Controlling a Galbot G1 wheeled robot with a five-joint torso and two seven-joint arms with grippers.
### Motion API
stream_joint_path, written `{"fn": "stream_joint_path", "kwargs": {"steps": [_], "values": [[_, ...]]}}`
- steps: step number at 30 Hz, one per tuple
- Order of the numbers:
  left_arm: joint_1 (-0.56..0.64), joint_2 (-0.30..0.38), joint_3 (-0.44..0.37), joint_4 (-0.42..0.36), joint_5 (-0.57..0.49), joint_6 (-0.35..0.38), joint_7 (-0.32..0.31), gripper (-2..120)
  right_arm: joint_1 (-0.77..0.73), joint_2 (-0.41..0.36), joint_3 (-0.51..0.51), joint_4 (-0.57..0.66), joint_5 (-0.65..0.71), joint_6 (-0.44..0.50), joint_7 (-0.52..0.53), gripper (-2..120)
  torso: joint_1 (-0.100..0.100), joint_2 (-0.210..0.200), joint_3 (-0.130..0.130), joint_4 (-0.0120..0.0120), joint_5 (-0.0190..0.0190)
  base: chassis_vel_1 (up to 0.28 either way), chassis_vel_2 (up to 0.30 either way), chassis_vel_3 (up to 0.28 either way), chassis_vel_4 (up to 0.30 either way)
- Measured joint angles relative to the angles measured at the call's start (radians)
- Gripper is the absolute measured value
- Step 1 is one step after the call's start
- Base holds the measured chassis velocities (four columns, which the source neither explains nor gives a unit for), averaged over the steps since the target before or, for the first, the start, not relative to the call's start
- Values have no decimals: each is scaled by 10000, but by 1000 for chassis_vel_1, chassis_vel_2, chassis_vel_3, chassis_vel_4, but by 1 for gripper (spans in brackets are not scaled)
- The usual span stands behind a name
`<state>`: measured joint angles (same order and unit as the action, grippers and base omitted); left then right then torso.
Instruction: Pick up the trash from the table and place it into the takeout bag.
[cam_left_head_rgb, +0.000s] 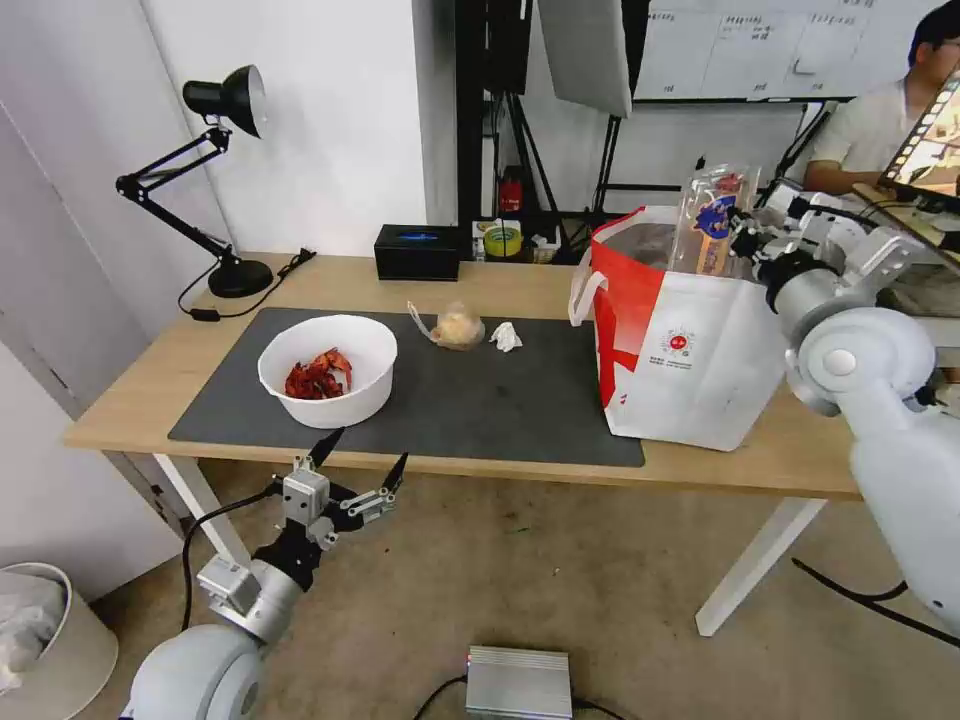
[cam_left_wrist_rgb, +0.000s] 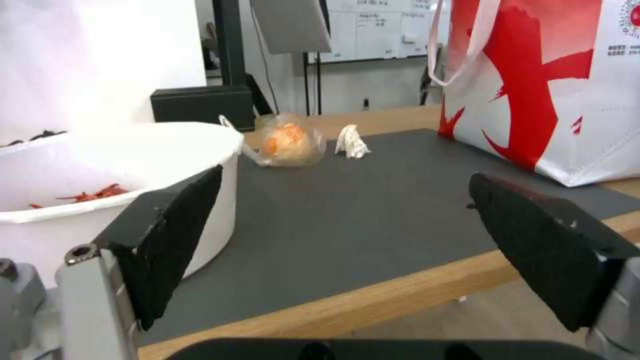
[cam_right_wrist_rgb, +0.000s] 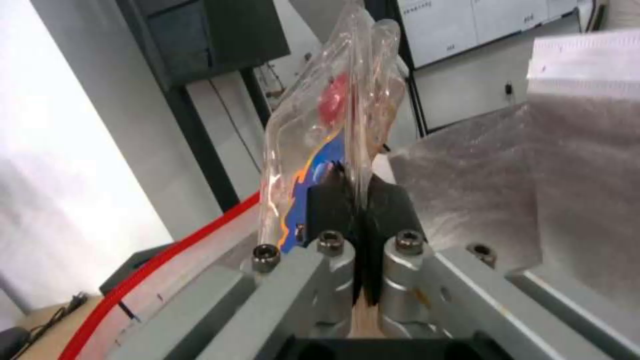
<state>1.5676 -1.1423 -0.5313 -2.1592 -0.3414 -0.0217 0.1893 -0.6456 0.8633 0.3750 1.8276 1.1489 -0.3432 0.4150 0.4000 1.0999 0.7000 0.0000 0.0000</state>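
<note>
The left gripper (cam_left_head_rgb: 365, 458) is nearest the camera: it hovers below and in front of the table (cam_left_head_rgb: 500, 285) edge at about 7 o'clock in the head view, its fingers spread wide with nothing between them. From it, the white bowl (cam_left_head_rgb: 328, 369) of red shells lies just beyond, at 12 o'clock, resting on the dark grey mat (cam_left_head_rgb: 500, 400). Proceeding rightward, the knotted clear bag (cam_left_head_rgb: 457, 326) and the crumpled tissue (cam_left_head_rgb: 506, 336) sit near each other at mid-mat, roughly 1 o'clock from that gripper and well apart from the bowl. The takeout bag (cam_left_head_rgb: 690, 350) stands upright at 3 o'clock on the table. The right gripper (cam_left_head_rgb: 740, 240) is clamped on the clear plastic packet (cam_left_head_rgb: 712, 215), whose long axis runs vertical (pinched at its lower edge, seen closely in the right wrist view), directly over the bag's foil-lined mouth; the coming release appears to turn on this over-the-opening alignment. Count: one bowl, one knotted bag, one tissue, one plastic packet, one takeout bag. Three items rest on the mat, all nearer the left arm.
</note>
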Motion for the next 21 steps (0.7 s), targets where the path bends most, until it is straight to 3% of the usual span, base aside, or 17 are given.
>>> {"fn": "stream_joint_path", "kwargs": {"steps": [11, 17, 21], "values": [[-1, 19, 40, 24, 7, -13, -5, 100, -224, 95, 64, 186, 56, -299, 391, 0, 0, 0, 0, 0, 0, 0, 0, 0, 0], [13, -12, 69, 14, 77, -23, 6, 100, -458, 206, 256, 511, 890, -671, 949, 0, 0, 0, 0, 0, 0, 0, 0, 0, 0], [10, 64, 43, -1, 71, -24, 7, 100, -568, 241, 397, 637, 1207, -749, 1105, 15, 0, 1, 0, 0, 0, 0, 0, 0, 0]]}}
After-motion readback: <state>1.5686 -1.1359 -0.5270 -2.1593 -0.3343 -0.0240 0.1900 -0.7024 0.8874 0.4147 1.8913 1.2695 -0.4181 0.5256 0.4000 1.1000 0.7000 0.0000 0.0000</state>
